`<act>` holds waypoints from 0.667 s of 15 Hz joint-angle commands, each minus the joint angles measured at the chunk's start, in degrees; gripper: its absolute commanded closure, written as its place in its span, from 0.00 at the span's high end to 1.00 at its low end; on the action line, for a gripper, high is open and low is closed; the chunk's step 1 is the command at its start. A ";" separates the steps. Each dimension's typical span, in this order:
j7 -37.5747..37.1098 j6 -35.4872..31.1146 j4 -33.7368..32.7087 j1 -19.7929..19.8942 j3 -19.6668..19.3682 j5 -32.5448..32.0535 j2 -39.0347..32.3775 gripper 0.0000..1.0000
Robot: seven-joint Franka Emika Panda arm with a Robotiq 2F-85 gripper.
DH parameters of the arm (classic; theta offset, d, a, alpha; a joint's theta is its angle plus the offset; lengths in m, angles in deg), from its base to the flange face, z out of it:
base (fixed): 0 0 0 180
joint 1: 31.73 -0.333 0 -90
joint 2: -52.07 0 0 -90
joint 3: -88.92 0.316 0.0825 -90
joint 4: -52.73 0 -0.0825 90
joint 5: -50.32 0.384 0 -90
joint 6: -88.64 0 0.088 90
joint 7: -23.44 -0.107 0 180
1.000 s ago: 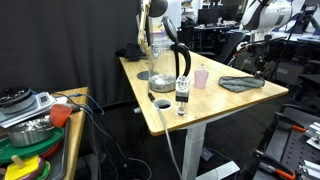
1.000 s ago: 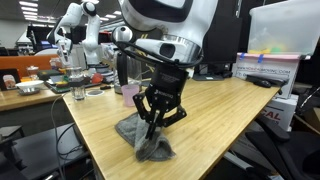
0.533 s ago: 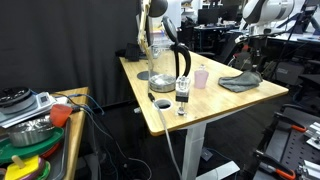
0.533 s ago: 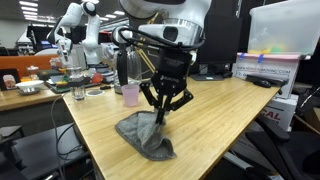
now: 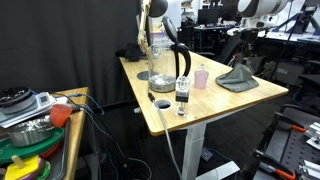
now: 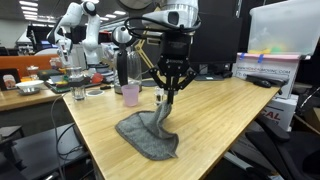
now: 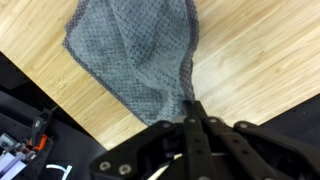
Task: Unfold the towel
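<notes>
The towel (image 6: 148, 134) is a grey-green cloth on the wooden table (image 6: 225, 120). One corner is lifted off the table and the rest drapes down onto the wood. It also shows in an exterior view (image 5: 238, 80) and fills the top of the wrist view (image 7: 135, 50). My gripper (image 6: 165, 96) is shut on the raised corner, well above the table; in the wrist view (image 7: 190, 112) the closed fingers pinch the cloth's edge. The gripper also shows in an exterior view (image 5: 245, 62).
A pink cup (image 6: 130, 95) and a black-handled glass kettle (image 6: 127, 66) stand behind the towel. An exterior view shows the cup (image 5: 201, 78), kettle (image 5: 181, 62) and a small bottle (image 5: 183, 97). A side table with clutter (image 5: 35, 125) stands nearby.
My gripper has risen and moved away from the near table edge with the towel corner in it. The cloth has been drawn up from lying low on the table into a longer drape.
</notes>
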 commanded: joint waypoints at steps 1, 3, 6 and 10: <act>-0.83 -1.73 -3.95 -1.40 1.38 -3.58 -3.10 0.00; -0.70 -2.33 -6.51 -2.14 1.84 -4.68 -4.38 0.00; -0.28 -1.66 -10.54 -2.18 1.88 -4.18 -6.58 0.00; 0.24 -1.14 -13.18 -1.28 1.61 -3.25 -9.88 0.27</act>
